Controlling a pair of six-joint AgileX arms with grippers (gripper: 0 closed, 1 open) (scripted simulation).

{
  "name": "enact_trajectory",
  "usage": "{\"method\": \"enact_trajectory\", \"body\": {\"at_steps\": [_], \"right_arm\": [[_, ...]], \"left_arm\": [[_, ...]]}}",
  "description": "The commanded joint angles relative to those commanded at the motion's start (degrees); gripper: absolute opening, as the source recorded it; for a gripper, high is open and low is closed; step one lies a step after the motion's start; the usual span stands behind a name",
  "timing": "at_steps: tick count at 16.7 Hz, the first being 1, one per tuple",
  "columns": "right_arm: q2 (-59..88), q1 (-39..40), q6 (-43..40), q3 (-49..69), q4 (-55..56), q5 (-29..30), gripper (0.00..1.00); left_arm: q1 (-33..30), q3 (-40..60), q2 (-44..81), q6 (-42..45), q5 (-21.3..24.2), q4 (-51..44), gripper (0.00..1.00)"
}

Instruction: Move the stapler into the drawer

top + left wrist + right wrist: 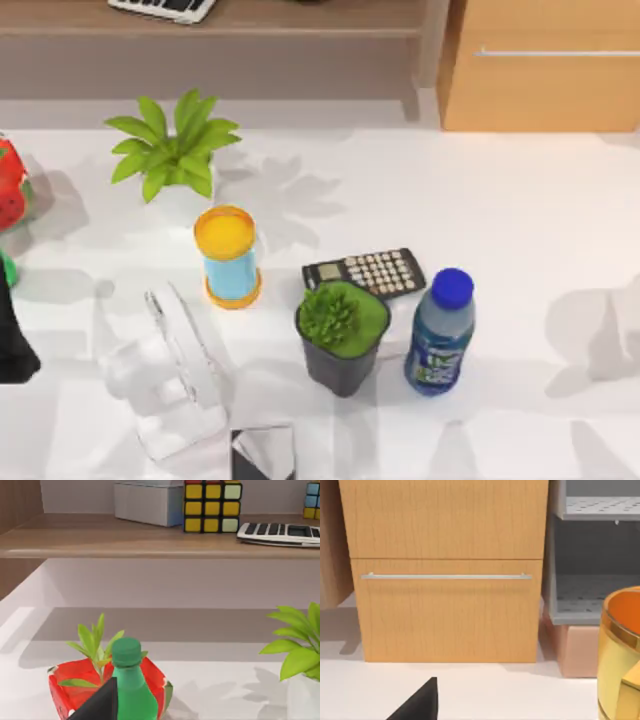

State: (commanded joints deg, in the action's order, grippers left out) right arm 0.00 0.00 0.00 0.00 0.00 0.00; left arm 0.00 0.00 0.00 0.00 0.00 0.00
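The light wooden drawer [545,85] stands at the back right with its front closed and its thin silver bar handle [555,52] across it. The right wrist view faces that drawer [445,615] head-on, with a dark part of my right gripper [420,702] low in the picture, well short of it. My left gripper [97,705] is a dark shape by a green bottle [131,690], and the left arm [12,340] sits at the table's left edge. I cannot pick out the stapler; a black and silver block [262,452] is cut off at the front edge.
Mid-table stand a yellow and blue cylinder [230,258], a calculator [365,272], a dark potted plant [342,335], a blue bottle [440,335] and a clear stand [180,375]. A white potted plant [175,160] and a red pot [10,185] are at the left. A gold cup [622,655] is near the right gripper.
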Motion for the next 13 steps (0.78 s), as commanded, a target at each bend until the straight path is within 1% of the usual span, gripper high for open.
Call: {"method": "enact_trajectory", "body": {"at_steps": [3,6,9,13], "right_arm": [[0.56,0.04,-0.45,0.28,0.37,0.07,1.00],[5.86,0.47,-4.53,2.80,3.76,0.67,1.00],[16.39,1.34,-12.12,7.42,10.02,1.71,1.00],[36.46,2.94,-26.15,15.86,21.51,3.60,1.00]], "left_arm": [[0.00,0.00,0.00,0.00,0.00,0.00,1.00],[0.00,0.00,0.00,0.00,0.00,0.00,1.00],[0.00,0.00,0.00,0.00,0.00,0.00,1.00],[0.00,0.00,0.00,0.00,0.00,0.00,1.00]]}}
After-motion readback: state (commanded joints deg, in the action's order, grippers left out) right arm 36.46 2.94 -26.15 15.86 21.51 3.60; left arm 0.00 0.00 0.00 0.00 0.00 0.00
